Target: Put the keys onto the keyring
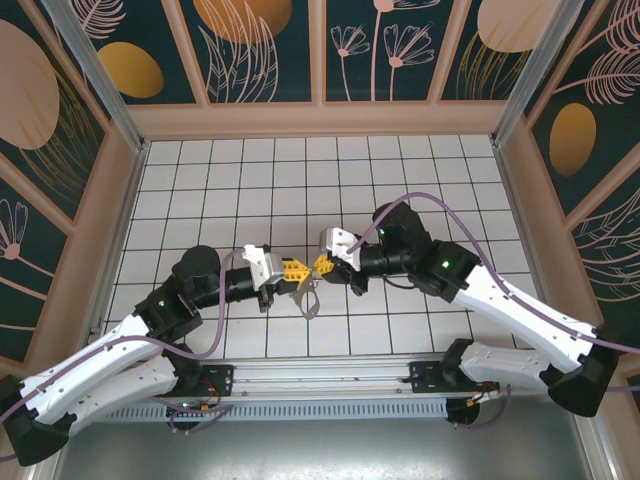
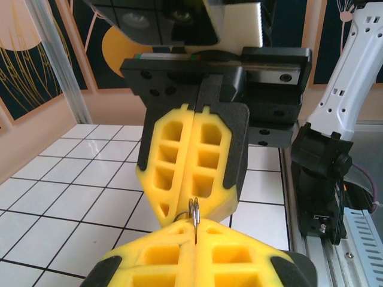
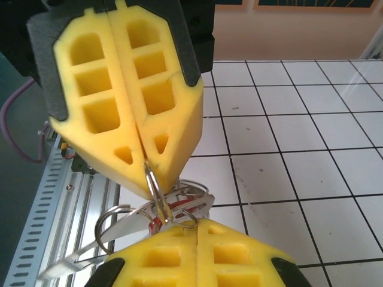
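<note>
The keyring [image 1: 308, 298] hangs between two grippers over the white tiled table [image 1: 200, 180], about midway between its left and right edges and somewhat nearer its near edge than its far one. We see the left arm [image 1: 110, 350] reach in from the near left corner and the right arm [image 1: 520, 310] from the near right corner, so that their yellow fingertips meet nose to nose. The left gripper [image 1: 297, 269] has its fingers pressed together, and in the right wrist view we see it [image 3: 146, 178] clamped on a silvery ring [image 3: 151, 179] of the keyring, the wire running up into the seam between its pads. The same ring [image 2: 194, 210] stands in that seam [image 2: 194, 230] in the left wrist view. The right gripper [image 1: 322, 264] is closed too, its tips [image 3: 194, 226] touching the cluster of rings. We cannot tell whether it pinches any of them. Below the left gripper, further loops of wire fan out, and a pale flat strip trails off towards the near edge. A sliver of red, the key [image 3: 157, 225], shows among the rings just at the right gripper's tips.
</note>
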